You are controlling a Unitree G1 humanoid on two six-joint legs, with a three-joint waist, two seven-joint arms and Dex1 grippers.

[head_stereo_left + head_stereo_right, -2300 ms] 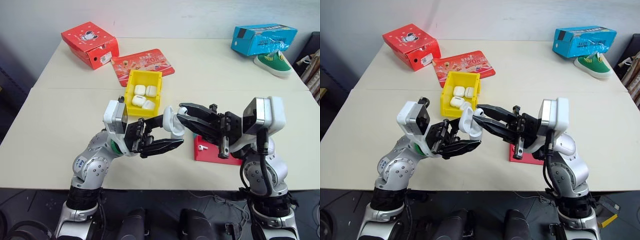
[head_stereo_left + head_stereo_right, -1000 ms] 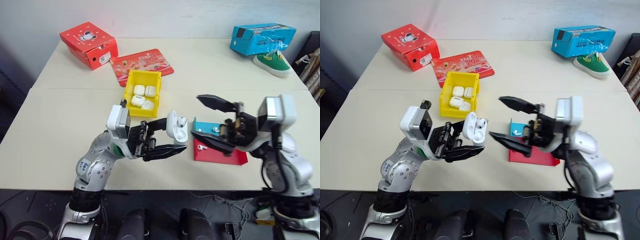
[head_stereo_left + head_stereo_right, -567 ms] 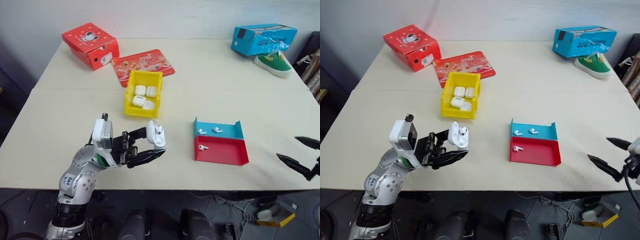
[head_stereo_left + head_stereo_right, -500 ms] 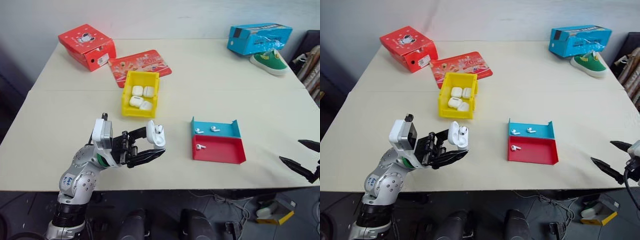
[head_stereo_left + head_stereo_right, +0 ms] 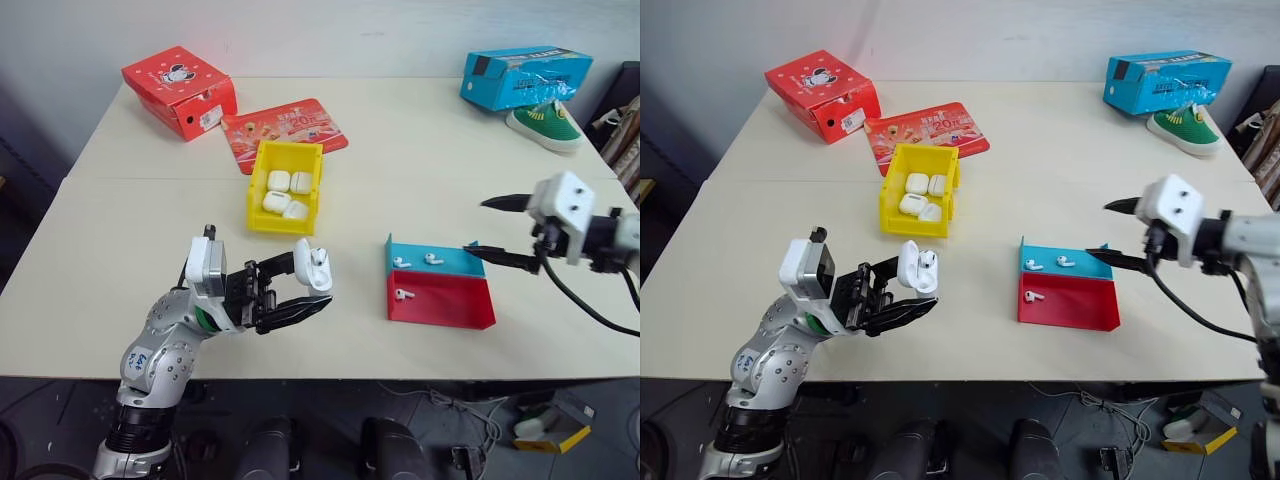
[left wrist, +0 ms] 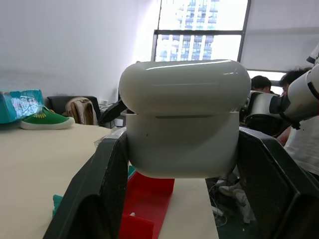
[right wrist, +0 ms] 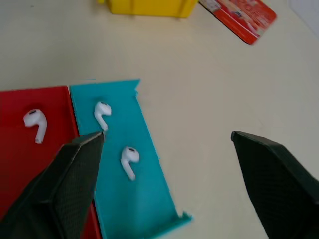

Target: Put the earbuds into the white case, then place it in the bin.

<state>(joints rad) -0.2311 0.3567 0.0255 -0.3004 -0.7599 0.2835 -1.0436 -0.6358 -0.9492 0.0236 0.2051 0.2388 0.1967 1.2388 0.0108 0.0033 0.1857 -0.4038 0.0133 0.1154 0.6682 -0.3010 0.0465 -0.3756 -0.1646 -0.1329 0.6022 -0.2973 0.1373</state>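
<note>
My left gripper (image 5: 310, 287) is shut on the white case (image 5: 313, 268), held above the table's near left. Its lid is up and an earbud shows inside. From behind, the case (image 6: 184, 119) sits between the two black fingers. Three loose earbuds lie in the blue-and-red tray (image 5: 440, 305): two on the blue half (image 5: 402, 263) (image 5: 433, 259), one on the red half (image 5: 403, 294). My right gripper (image 5: 478, 226) hangs open over the tray's far right corner, holding nothing; its lower finger (image 7: 75, 169) is beside the earbuds (image 7: 128, 157). The yellow bin (image 5: 258, 185) holds several white cases.
A red cardboard box (image 5: 180, 88) and a flat red card (image 5: 285, 125) lie behind the bin. A blue box (image 5: 525, 76) and a green shoe (image 5: 545, 125) sit at the far right. People sit in the background (image 6: 259, 82).
My right gripper left the held case, swung out to the table's near right edge, then came back in over the tray. The left gripper sank left with the case, then held still.
</note>
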